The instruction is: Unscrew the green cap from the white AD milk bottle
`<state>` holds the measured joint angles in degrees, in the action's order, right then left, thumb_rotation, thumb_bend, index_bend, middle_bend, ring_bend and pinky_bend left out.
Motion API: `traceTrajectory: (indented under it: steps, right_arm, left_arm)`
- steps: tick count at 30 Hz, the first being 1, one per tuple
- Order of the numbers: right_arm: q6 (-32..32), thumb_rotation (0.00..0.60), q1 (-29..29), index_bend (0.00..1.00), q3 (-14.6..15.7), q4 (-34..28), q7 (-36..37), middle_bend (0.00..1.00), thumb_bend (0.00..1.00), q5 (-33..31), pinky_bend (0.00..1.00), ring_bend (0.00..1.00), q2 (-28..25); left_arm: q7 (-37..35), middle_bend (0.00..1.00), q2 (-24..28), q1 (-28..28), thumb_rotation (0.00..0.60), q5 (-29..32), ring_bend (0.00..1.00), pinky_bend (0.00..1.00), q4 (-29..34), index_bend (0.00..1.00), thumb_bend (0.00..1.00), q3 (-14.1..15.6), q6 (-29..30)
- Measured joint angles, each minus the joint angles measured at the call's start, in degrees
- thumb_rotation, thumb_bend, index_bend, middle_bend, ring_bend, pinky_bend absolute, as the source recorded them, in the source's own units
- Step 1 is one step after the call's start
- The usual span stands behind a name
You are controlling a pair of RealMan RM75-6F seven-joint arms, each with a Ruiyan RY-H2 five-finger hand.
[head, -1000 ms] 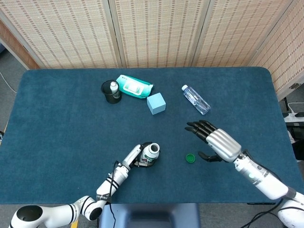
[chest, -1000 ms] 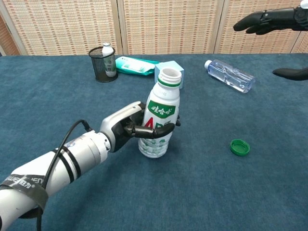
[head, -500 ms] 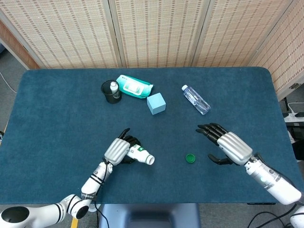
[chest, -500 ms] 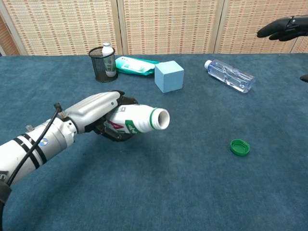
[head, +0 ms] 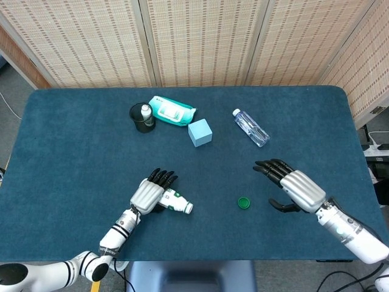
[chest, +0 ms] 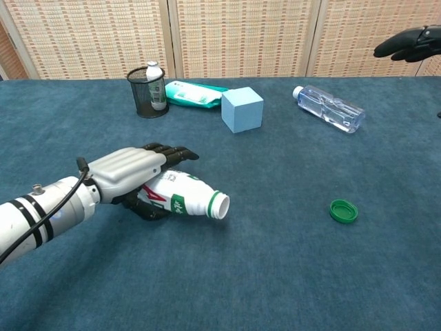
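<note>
— Bench (head: pixel 73 140) first: where are the hands?
— Left hand (chest: pixel 131 169) lies flat over the toppled bottle (chest: pixel 182 196), fingers (chest: pixel 172 150) straight, released. Right hand (head: pixel 295 188) hovers apart, fingers spread, holding nothing.
— And around them?
— Water bottle (head: pixel 250 127), wipes pack (head: pixel 172 111), blue cube (head: pixel 200 132), mesh cup (head: pixel 142 118) far back; green cap (head: pixel 244 202) lies between the hands.

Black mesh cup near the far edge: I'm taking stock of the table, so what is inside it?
A small white bottle with a pale cap stands upright inside the black mesh cup, its top above the rim. The mesh hides the bottle's lower part and whatever else may lie at the bottom.
</note>
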<state>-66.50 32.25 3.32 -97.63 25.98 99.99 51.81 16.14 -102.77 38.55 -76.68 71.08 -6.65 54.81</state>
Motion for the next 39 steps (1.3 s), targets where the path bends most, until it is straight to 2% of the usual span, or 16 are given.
traceTrajectory:
  steps: [8,13,18,24,29,31,34,39]
  right_arm:
    - [-0.59,0.600,-0.69,0.00,-0.31,-0.18,-0.47,0.02,0.32,-0.11,0.00,0.00,-0.65]
    - [-0.81,0.600,-1.13,0.00,-0.37,-0.20,-1.58,0.02,0.32,-0.10,0.00,0.00,-0.86]
    - [-3.20,0.600,-3.78,0.00,0.01,-0.27,-4.87,0.02,0.32,-0.74,0.00,0.00,-1.71]
    - [-11.64,0.600,-12.84,0.00,1.01,1.25,-17.94,0.00,0.32,-4.24,0.00,0.00,-0.90]
    - [-22.67,0.600,-24.65,0.00,0.95,3.33,-31.63,0.00,0.32,-12.25,0.00,0.00,4.29]
    - [-25.59,0.600,-27.12,0.00,0.80,4.45,-34.47,0.00,0.32,-14.24,0.00,0.00,7.02]
    - [-26.25,0.600,-28.40,0.00,0.57,5.61,-36.19,0.00,0.32,-14.99,0.00,0.00,9.51]
    - [-22.56,0.600,-28.86,0.00,-0.23,5.91,-36.26,0.00,0.32,-16.63,0.00,0.00,9.73]
  left_arm:
    - [-9.91,0.00,2.03,0.23,0.600,-3.66,0.00,0.00,1.94,0.00,0.30,0.25,1.53]
    - [-11.15,0.00,4.51,0.30,0.600,-4.27,0.00,0.00,4.54,0.00,0.29,0.57,1.54]
    - [-11.16,0.00,8.16,-0.84,0.600,-5.94,0.00,0.00,7.55,0.00,0.31,1.39,4.26]
    - [-15.80,0.00,15.41,-6.86,0.600,-11.42,0.00,0.00,11.12,0.00,0.33,5.75,14.67]
    - [-20.99,0.00,19.63,-16.30,0.600,-15.62,0.00,0.00,9.63,0.00,0.36,10.57,29.22]
    - [-23.48,0.00,20.62,-20.79,0.600,-16.53,0.00,0.00,7.82,0.00,0.36,11.88,35.41]
    - [-25.43,0.00,21.30,-26.26,0.600,-17.43,0.00,0.00,3.47,0.00,0.37,12.81,41.73]
    - [-25.23,0.00,23.23,-28.05,0.600,-19.25,0.00,0.00,0.32,0.00,0.42,13.30,42.94]
